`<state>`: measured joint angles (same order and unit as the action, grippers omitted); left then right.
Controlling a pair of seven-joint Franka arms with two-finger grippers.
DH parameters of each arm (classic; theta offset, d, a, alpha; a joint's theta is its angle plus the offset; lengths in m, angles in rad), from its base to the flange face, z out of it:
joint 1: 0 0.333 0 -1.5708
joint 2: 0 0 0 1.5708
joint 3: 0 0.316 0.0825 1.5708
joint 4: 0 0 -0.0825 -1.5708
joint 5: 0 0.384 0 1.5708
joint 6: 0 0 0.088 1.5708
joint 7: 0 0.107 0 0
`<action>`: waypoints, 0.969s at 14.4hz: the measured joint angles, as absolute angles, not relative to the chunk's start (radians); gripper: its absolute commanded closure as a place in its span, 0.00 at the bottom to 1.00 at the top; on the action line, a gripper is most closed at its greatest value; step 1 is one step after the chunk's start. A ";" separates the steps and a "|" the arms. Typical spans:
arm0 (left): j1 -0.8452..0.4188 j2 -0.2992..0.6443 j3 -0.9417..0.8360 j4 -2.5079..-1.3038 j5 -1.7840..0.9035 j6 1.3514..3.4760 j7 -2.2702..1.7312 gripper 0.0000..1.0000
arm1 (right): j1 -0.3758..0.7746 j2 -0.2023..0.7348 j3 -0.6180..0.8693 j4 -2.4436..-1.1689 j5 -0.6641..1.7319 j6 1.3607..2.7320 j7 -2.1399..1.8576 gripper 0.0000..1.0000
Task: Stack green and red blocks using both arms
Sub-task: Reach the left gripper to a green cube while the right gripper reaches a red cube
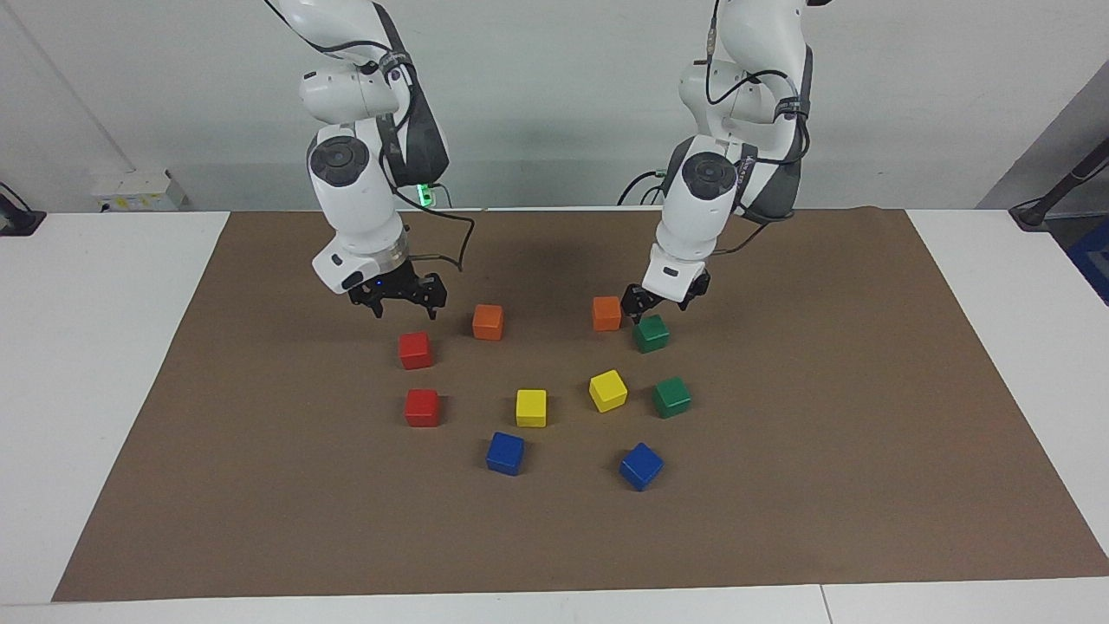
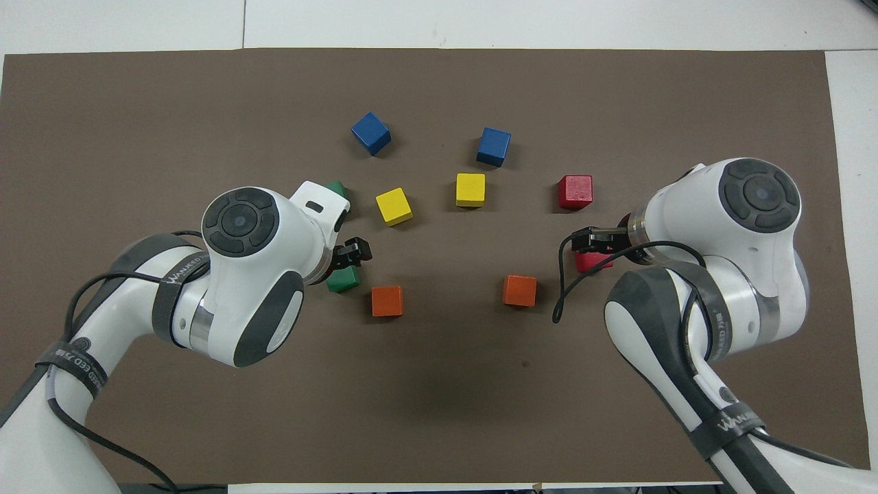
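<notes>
Four glossy cubes, two bright red (image 1: 415, 349) (image 1: 422, 407), two dark green (image 1: 651, 333) (image 1: 671, 397), lay unstacked mid-frame. Right gripper (image 1: 398, 295) hung open, empty, above upper red cube; left gripper (image 1: 664, 298), spread unclear, above upper green.

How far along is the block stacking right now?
Nothing is stacked yet: both red blocks and both green blocks sit singly on the mat. In hand: the right pincer hangs over the nearer red block, the left pincer over the nearer green block. Gripping, lifting and stacking remain.
</notes>
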<state>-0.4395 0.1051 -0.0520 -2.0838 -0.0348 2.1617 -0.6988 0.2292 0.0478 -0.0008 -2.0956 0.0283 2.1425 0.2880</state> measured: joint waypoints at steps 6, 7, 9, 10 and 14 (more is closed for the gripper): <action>-0.440 0.114 -0.051 -2.172 -0.035 2.294 -0.732 0.00 | 0.229 0.090 -0.005 -2.099 0.028 2.188 0.244 0.00; -0.440 0.120 -0.052 -2.174 -0.035 2.303 -0.737 0.00 | 0.229 0.090 -0.005 -2.099 0.028 2.188 0.242 0.00; -0.440 0.135 -0.053 -2.176 -0.035 2.321 -0.749 0.00 | 0.229 0.090 -0.005 -2.099 0.028 2.188 0.221 0.00; -0.440 0.146 -0.053 -2.176 -0.035 2.330 -0.755 0.00 | 0.229 0.090 -0.005 -2.100 0.028 2.188 0.209 0.00; -0.444 0.178 -0.055 -2.177 -0.035 2.359 -0.762 0.00 | 0.229 0.090 -0.005 -2.144 0.028 2.204 0.192 0.00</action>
